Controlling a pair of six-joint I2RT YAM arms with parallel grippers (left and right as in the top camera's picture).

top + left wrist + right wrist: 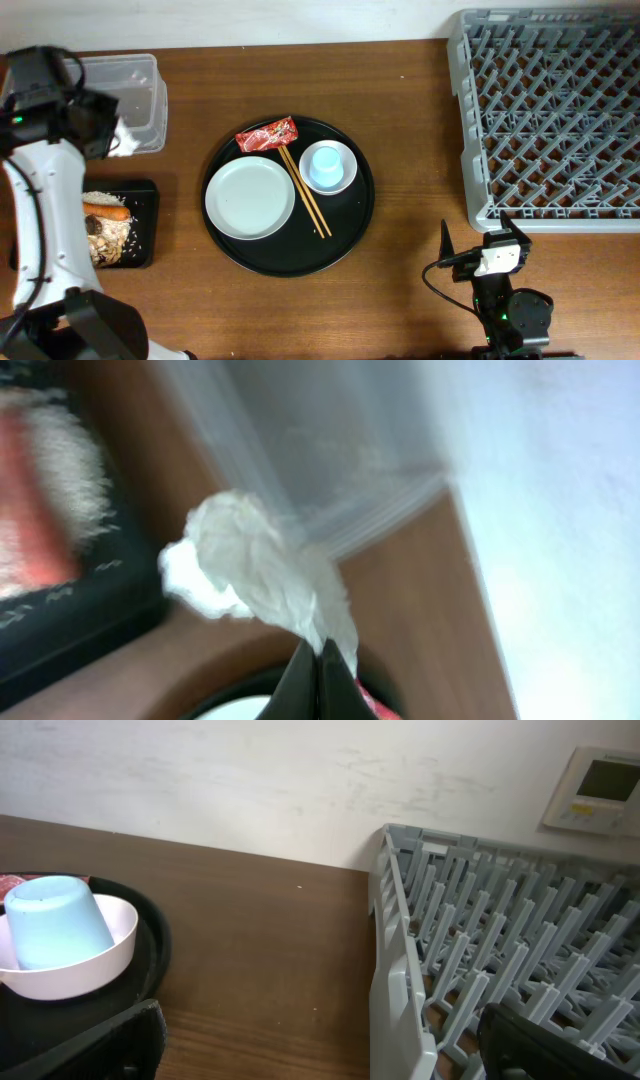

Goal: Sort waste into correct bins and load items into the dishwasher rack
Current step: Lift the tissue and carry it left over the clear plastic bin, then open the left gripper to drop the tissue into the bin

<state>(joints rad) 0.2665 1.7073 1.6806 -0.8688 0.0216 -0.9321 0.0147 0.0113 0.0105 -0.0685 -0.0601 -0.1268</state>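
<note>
Tissue [250,570], soft and feather-light, hangs pinched by one corner in left tool [318,672], seemingly beside clear box [148,95]; right tool [316,1042] gapes wide.

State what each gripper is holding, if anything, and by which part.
The left gripper pinches the crumpled white tissue by one thin end, its fingers shut on it, near the clear box. The right gripper is open and holds nothing.
</note>
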